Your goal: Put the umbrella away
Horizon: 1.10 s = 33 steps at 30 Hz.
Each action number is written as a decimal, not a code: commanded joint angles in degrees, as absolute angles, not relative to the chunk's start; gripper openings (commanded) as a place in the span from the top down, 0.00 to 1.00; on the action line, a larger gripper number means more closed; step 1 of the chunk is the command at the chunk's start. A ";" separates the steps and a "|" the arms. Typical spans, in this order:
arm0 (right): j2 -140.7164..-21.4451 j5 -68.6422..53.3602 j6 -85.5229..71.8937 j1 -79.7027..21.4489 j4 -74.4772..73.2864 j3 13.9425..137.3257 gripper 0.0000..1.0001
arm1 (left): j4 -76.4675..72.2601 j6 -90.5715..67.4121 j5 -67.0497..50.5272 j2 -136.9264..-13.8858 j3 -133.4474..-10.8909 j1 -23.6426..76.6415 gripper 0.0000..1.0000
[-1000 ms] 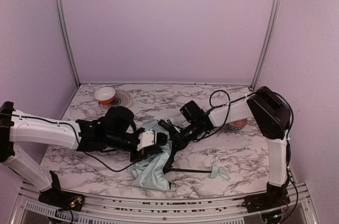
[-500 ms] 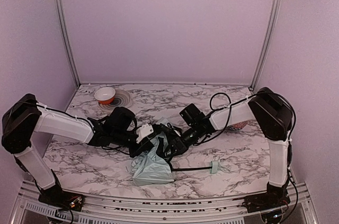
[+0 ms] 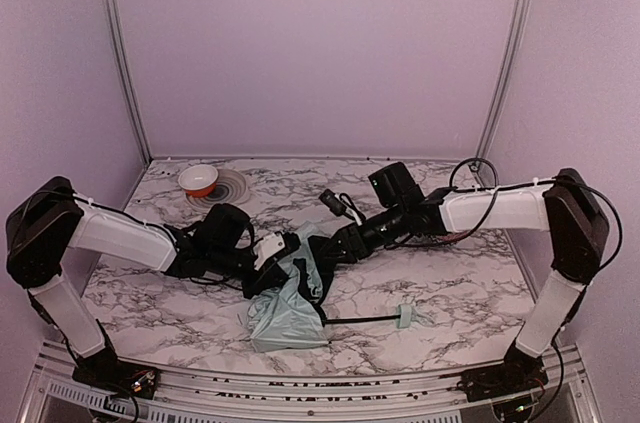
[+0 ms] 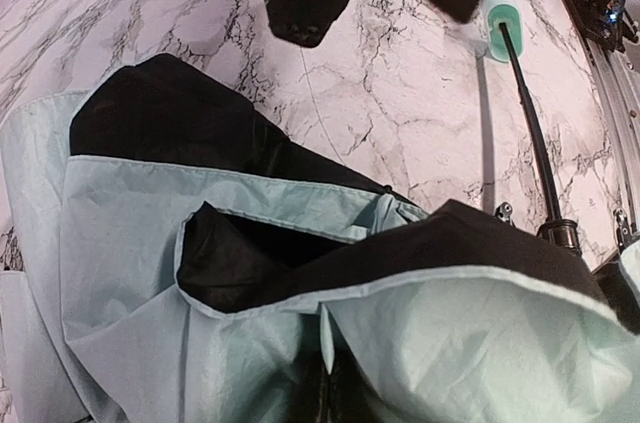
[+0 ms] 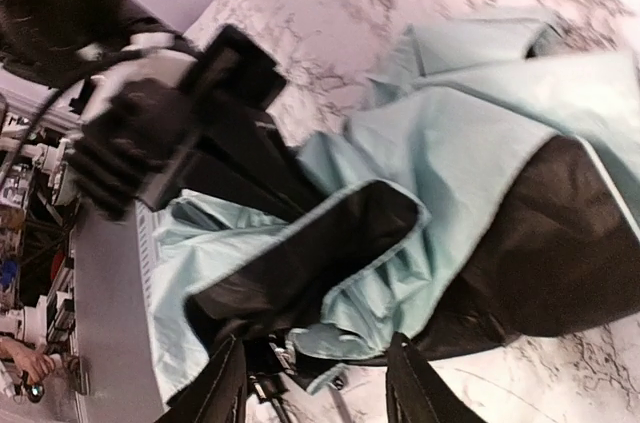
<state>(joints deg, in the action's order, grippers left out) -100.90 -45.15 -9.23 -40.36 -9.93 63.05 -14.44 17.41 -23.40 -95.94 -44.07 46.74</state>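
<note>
The umbrella [image 3: 285, 318] lies half-collapsed near the table's front, a crumpled mint-green canopy [image 4: 200, 243] with black lining. Its black shaft [image 3: 360, 320] runs right to the pale green handle [image 3: 405, 319]. My left gripper [image 3: 275, 261] is at the canopy's upper edge, shut on a pinched fold of fabric that hides its fingertips in the left wrist view. My right gripper [image 5: 315, 383] is open at the canopy's right side, and loose folds lie between its spread fingers [image 5: 215, 388] without being squeezed. The left gripper's black body [image 5: 150, 133] shows just beyond the fabric.
An orange and white bowl [image 3: 198, 179] sits on a round disc [image 3: 230, 187] at the back left. A pink patterned lump [image 3: 447, 236] lies behind the right arm. Cables loop over the right arm [image 3: 470, 171]. Metal rails [image 4: 605, 93] run along the front edge.
My right gripper has opened and let go of the canopy, and its arm has swung out to the right. The left gripper stays shut on the fabric, drawn slightly back.
</note>
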 commanded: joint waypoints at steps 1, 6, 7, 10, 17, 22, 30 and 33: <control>-98.53 -45.20 -20.38 -43.30 0.06 61.83 0.53 | -15.19 14.34 -24.80 -96.05 -44.85 45.50 1.00; -102.77 -43.94 -31.06 -45.34 5.55 61.27 0.49 | -15.93 12.56 -24.86 -95.14 -45.18 45.18 1.00; -103.88 -43.57 -31.72 -45.61 5.69 61.78 0.48 | -16.21 12.42 -24.95 -95.03 -45.10 45.18 1.00; -106.52 -43.22 -33.88 -46.43 6.87 63.65 0.46 | -16.71 11.95 -24.83 -94.79 -45.09 45.18 1.00; -110.29 -45.88 -33.18 -47.72 4.97 67.27 0.71 | -16.71 10.95 -21.21 -95.32 -45.50 44.96 1.00; -109.34 -46.24 -31.99 -47.42 3.87 66.87 1.00 | -16.77 8.57 -16.70 -93.58 -45.51 44.03 0.68; -107.43 -52.73 -31.24 -47.02 10.91 67.36 1.00 | -15.77 9.75 -18.37 -77.50 -42.45 42.71 0.24; -106.59 -54.30 -32.36 -47.02 14.32 67.94 1.00 | -12.66 11.84 -27.04 -71.90 -39.75 42.80 0.24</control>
